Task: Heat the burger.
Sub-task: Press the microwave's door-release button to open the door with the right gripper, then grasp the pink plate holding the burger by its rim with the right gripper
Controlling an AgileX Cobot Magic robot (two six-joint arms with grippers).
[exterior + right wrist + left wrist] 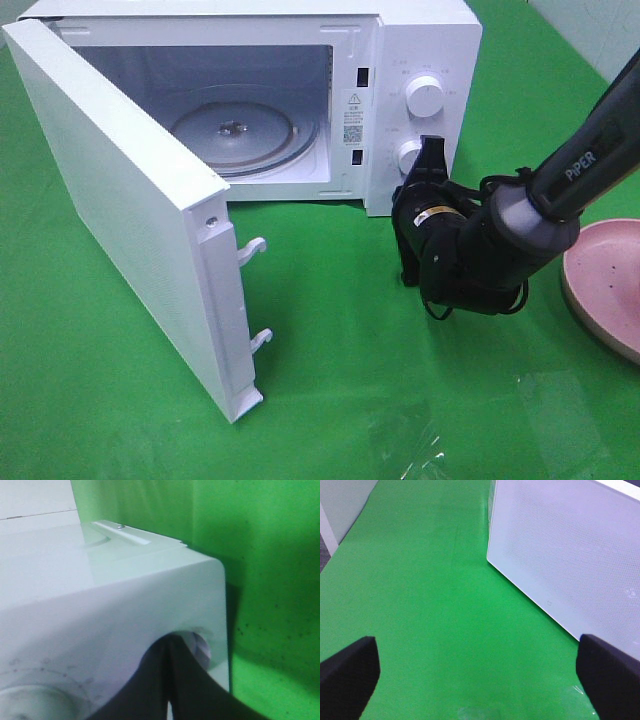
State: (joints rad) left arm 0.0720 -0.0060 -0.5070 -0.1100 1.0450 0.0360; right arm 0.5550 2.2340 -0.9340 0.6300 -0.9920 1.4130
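your right gripper is pinched shut on nothing, tips at the microwave's lower knob; your left gripper gapes wide, empty, over the green cloth. the burger shows in none of your views, so its place can't be told.

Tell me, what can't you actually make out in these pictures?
- The burger: in no view; the pink plate is cut off by the exterior view's right edge.
- The lower knob: partly behind the right gripper in the exterior view.
- The warning label: print too small.
- Dial markings: blurred in the right wrist view.
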